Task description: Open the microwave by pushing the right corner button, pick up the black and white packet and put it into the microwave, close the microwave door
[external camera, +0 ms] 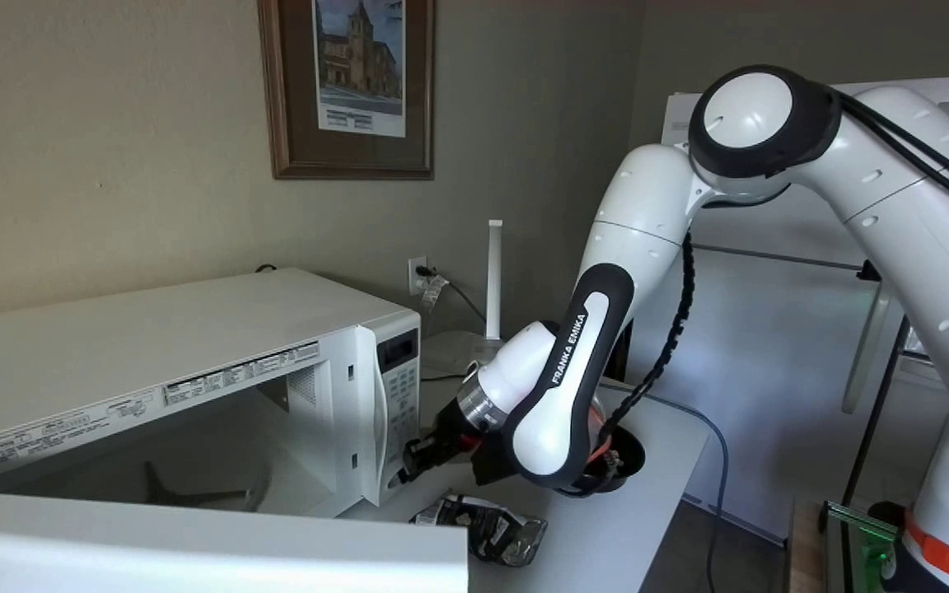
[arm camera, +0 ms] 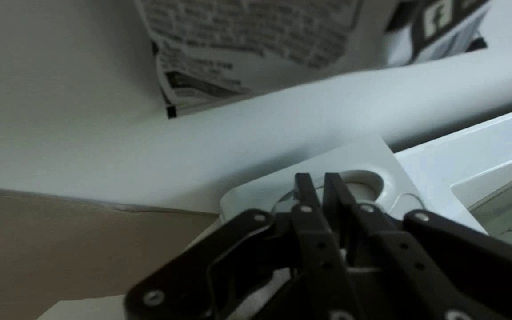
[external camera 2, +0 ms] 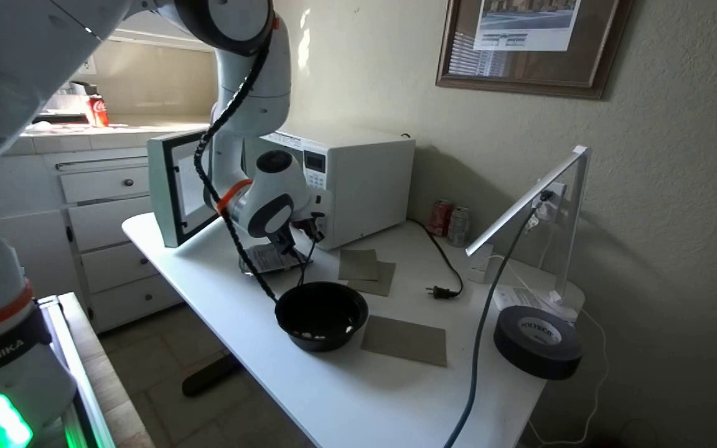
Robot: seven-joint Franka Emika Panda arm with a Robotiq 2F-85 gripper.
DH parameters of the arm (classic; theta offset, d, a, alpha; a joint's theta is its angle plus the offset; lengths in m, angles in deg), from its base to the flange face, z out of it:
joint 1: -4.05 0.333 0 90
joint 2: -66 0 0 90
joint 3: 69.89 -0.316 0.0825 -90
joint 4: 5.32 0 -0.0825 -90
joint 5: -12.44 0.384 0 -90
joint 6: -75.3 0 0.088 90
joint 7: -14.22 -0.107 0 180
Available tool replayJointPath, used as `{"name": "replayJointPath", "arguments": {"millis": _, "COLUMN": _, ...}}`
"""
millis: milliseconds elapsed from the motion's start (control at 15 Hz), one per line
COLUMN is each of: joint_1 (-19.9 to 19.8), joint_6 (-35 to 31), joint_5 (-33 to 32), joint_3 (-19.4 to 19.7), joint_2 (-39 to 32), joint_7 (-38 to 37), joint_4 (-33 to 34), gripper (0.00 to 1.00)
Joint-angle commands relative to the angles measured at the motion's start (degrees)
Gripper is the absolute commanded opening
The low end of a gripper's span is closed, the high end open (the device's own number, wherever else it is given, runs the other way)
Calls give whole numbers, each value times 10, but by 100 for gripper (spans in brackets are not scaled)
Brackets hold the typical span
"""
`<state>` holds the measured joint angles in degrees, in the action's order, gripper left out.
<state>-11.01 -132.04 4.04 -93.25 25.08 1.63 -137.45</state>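
Note:
The white microwave [external camera: 153, 321] [external camera 2: 371, 180] stands on the table with its door [external camera: 211, 543] [external camera 2: 165, 186] swung wide open. The button [arm camera: 365, 191] is in the lower corner of its control panel. My gripper [external camera: 405, 473] [arm camera: 319, 178] is right at that button, its fingers partly covering it; I cannot tell whether they touch it. The fingers are nearly together, with a narrow gap and nothing held. The black and white packet [external camera: 491, 531] [external camera 2: 268, 257] lies flat on the table in front of the microwave, apart from the gripper; it also shows in the wrist view [arm camera: 260, 40].
A black bowl [external camera 2: 321, 320] stands near the packet, below the arm. Flat grey-brown mats [external camera 2: 405, 339], a loose plug cord [external camera 2: 445, 292] and a tape roll [external camera 2: 538, 343] lie on the table. Two cans [external camera 2: 449, 221] stand behind. The open door juts out beside the packet.

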Motion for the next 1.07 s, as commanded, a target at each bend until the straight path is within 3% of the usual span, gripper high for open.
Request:
{"name": "replayJointPath", "arguments": {"millis": 0, "joint_1": 0, "joint_6": 27, "joint_5": 1, "joint_3": 4, "joint_2": 64, "joint_7": -20, "joint_4": -23, "gripper": 46}}
{"name": "replayJointPath", "arguments": {"millis": 467, "joint_1": 16, "joint_6": 153, "joint_5": 24, "joint_3": 17, "joint_2": 169, "joint_7": -7, "joint_4": -55, "gripper": 99}}
{"name": "replayJointPath", "arguments": {"millis": 667, "joint_1": 25, "joint_6": 252, "joint_5": 34, "joint_3": 27, "joint_2": 208, "joint_7": -11, "joint_4": -55, "gripper": 100}}
{"name": "replayJointPath", "arguments": {"millis": 733, "joint_1": 39, "joint_6": 285, "joint_5": 66, "joint_3": 35, "joint_2": 219, "joint_7": 13, "joint_4": -54, "gripper": 100}}
{"name": "replayJointPath", "arguments": {"millis": 800, "joint_1": 30, "joint_6": 330, "joint_5": 38, "joint_3": 30, "joint_2": 226, "joint_7": -11, "joint_4": -52, "gripper": 100}}
{"name": "replayJointPath", "arguments": {"millis": 867, "joint_1": 58, "joint_6": 369, "joint_5": 85, "joint_3": 51, "joint_2": 234, "joint_7": 25, "joint_4": -49, "gripper": 100}}
{"name": "replayJointPath", "arguments": {"millis": 1000, "joint_1": 75, "joint_6": 429, "joint_5": 109, "joint_3": 61, "joint_2": 233, "joint_7": 45, "joint_4": -40, "gripper": 100}}
